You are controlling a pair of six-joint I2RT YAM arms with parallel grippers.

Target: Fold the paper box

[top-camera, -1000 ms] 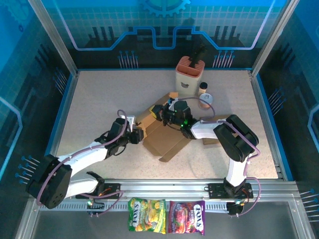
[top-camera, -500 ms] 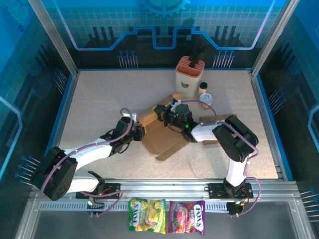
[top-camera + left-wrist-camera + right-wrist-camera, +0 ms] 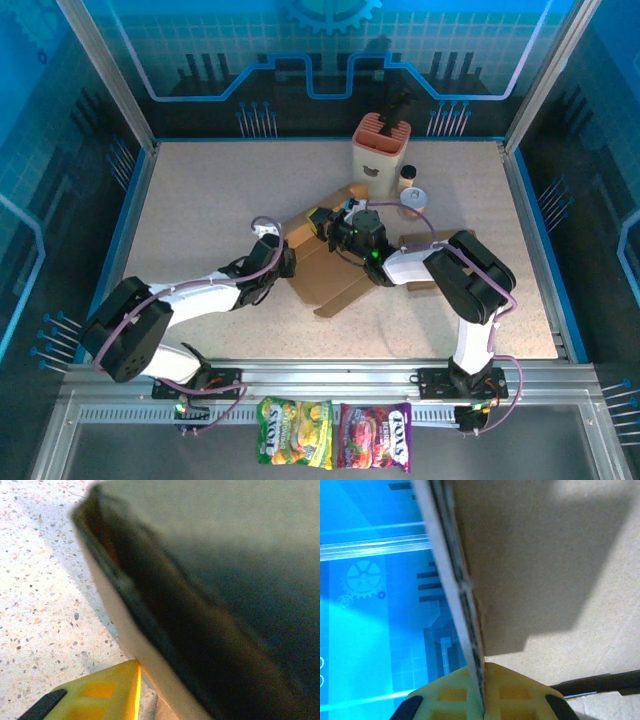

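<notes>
Paper box (image 3: 330, 285): brown cardboard, partly unfolded, lying at the middle of the surface (image 3: 200, 200) between both arms. Left end effector (image 3: 283, 262): at the box's left edge; at least partly open; how far, and whether it is closing, cannot be told. Right end effector (image 3: 325, 228): clamped tight on a raised flap's edge.

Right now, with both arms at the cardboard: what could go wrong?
The right end effector pinches the flat brown cardboard box by one thin flap edge; a pull could slip or tear it. The small white-lidded jar stands close behind that arm; a lift might knock it over.
</notes>
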